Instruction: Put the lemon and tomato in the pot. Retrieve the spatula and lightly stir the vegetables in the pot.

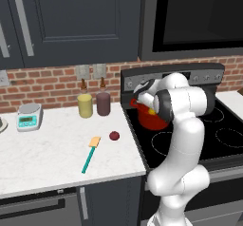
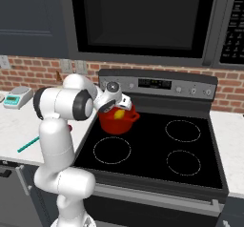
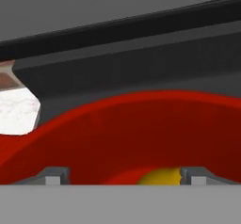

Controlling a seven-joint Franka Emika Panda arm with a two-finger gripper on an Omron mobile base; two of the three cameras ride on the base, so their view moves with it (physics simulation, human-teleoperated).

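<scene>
The lemon (image 3: 160, 177) lies in the pot (image 3: 141, 124), low in the hand view between my fingertips; my pincer (image 2: 120, 108) stands spread, holding nothing. The tomato (image 1: 114, 136) and spatula (image 1: 90, 155) wait on the counter (image 1: 47, 149), left of centre. Two bottles (image 1: 94, 104) stand behind them, nothing blocking.

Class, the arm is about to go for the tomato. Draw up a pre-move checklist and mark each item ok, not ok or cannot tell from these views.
1. Lemon lies inside the pot: ok.
2. Tool open, fingers apart with the lemon between them, not gripped: ok.
3. Tomato sits free on the counter, beside the spatula: ok.
4. Tomato already in pot: not ok.
5. Pot stands upright on the stove: ok.
</scene>
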